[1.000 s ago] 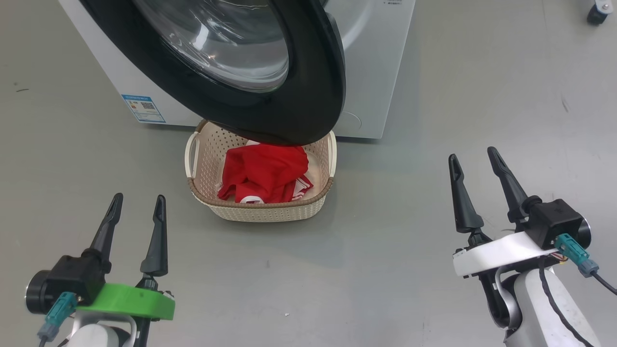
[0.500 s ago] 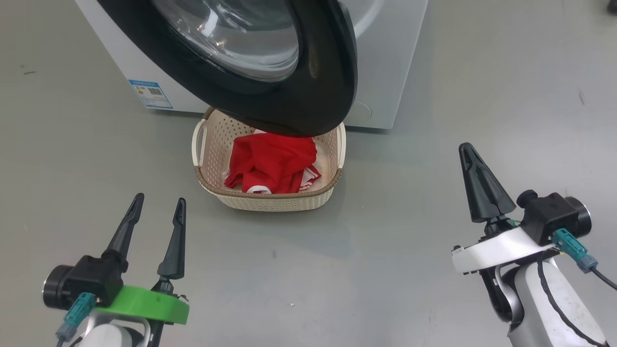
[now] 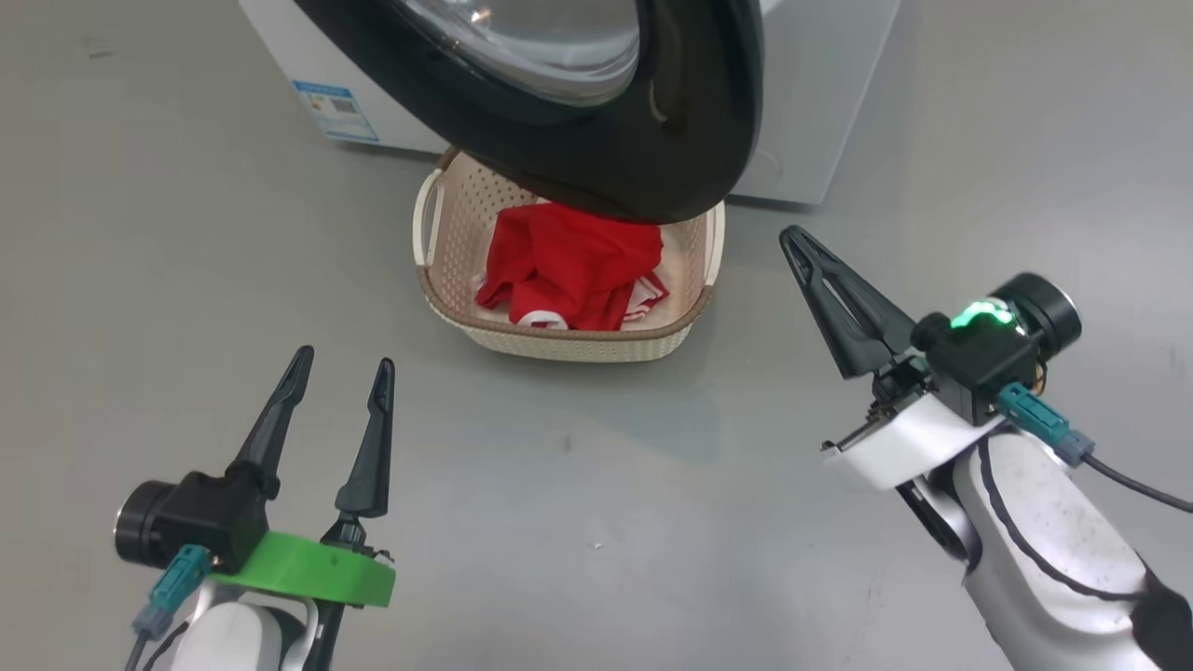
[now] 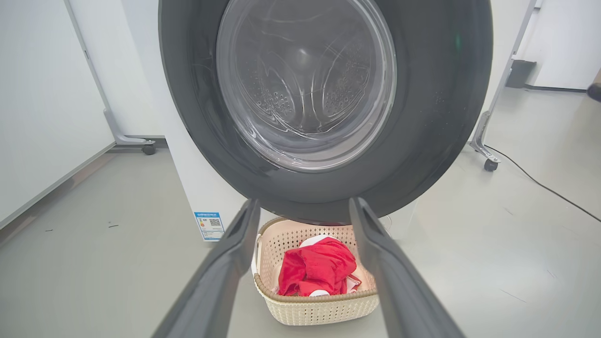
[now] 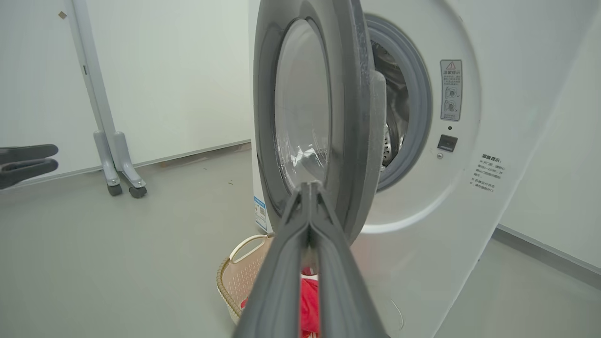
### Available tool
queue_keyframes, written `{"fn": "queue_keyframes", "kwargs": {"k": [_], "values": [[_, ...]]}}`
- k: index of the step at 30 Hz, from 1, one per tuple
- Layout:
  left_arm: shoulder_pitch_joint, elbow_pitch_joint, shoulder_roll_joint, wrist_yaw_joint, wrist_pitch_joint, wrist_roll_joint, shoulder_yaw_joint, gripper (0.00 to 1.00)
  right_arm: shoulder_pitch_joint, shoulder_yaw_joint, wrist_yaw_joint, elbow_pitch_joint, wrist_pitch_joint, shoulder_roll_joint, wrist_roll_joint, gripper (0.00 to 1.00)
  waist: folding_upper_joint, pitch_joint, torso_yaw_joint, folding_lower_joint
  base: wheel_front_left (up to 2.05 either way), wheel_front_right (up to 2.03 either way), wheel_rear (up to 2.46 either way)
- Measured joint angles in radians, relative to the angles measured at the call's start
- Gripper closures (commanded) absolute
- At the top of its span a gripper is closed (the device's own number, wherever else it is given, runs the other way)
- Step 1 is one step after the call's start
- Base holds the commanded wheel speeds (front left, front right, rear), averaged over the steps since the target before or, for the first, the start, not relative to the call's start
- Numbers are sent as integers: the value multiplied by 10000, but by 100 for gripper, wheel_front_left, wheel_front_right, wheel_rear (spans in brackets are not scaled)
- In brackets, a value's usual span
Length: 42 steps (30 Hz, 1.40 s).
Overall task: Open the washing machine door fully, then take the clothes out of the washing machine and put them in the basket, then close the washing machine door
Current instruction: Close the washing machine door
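Washing machine door is seen swung open, overhanging the far part of the basket, which is set on the floor just in front of the washing machine. The clothes are piled inside the basket, red with white trim. Right gripper is held with fingers pressed together, nothing between them, tip near the door's lower edge. Left gripper is held with fingers spread, empty, on the near side of the basket, well apart from it. Grey rubber ring is exposed behind the door; blue sticker is seen on the machine front
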Motion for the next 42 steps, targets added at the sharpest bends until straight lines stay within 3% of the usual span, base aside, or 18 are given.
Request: {"fn": "queue_keyframes", "kwargs": {"k": [18,42], "values": [[-915,-178,-318,-123,-2,-4,-173,0,-2680,830,0,499,608,-886,140,100,0,1459,1182,0,0,0,0],[-1470,-136,-510,-169,-4,-579,-345,0,-4239,334,84,1586,627,-1400,708,100,0,2562,2055,1,0,0,0]]}}
